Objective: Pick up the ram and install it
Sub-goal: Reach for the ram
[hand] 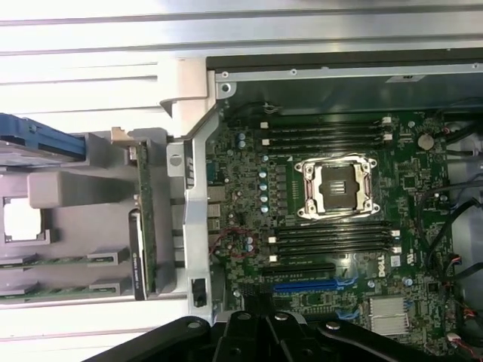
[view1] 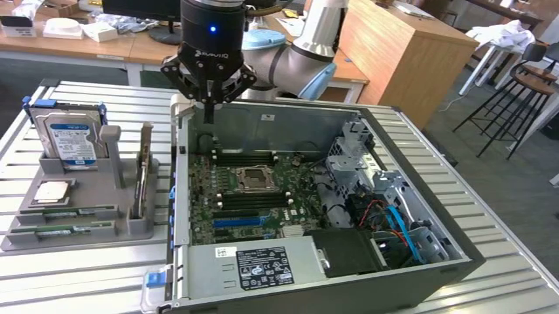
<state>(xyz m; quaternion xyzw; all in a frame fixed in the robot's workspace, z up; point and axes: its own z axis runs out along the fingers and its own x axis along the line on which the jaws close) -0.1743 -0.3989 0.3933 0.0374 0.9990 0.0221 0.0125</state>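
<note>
Robot arm above an open computer case (view1: 262,124), which sits on a slatted metal table (view1: 78,275). Your gripper (view1: 209,112) hangs over the case's far corner, on the exterior view's left. Its fingers are pressed together and hold nothing.

A grey tray (view1: 131,229) lies on the table just beside the case, toward the table's edge on the exterior view's left. At the tray's near end, two matching slim green sticks lie flat in shallow slots, one behind the other. The ram (view1: 78,210) is taken here to be the one nearer the tray's middle, with the twin stick (view1: 65,229) at the tray's near edge. The two look alike, so either could be yours. Both are well apart from the gripper. The tray also carries an upright hard drive (view1: 72,137), a square processor (view1: 52,191) and a tall upright expansion card (view1: 144,170).

Inside the case, the motherboard's black memory slots (hand: 328,132) lie on both sides of the open processor socket (hand: 334,187).

Expect the ram to be light, thin and stiff, but fragile. It will likely not tolerate bending, and its small chips and contact edge are best left untouched. Take hold across its two long faces near the middle, or by the plain long edge. It lies low in its slot, so little of it stands up to grip.
</note>
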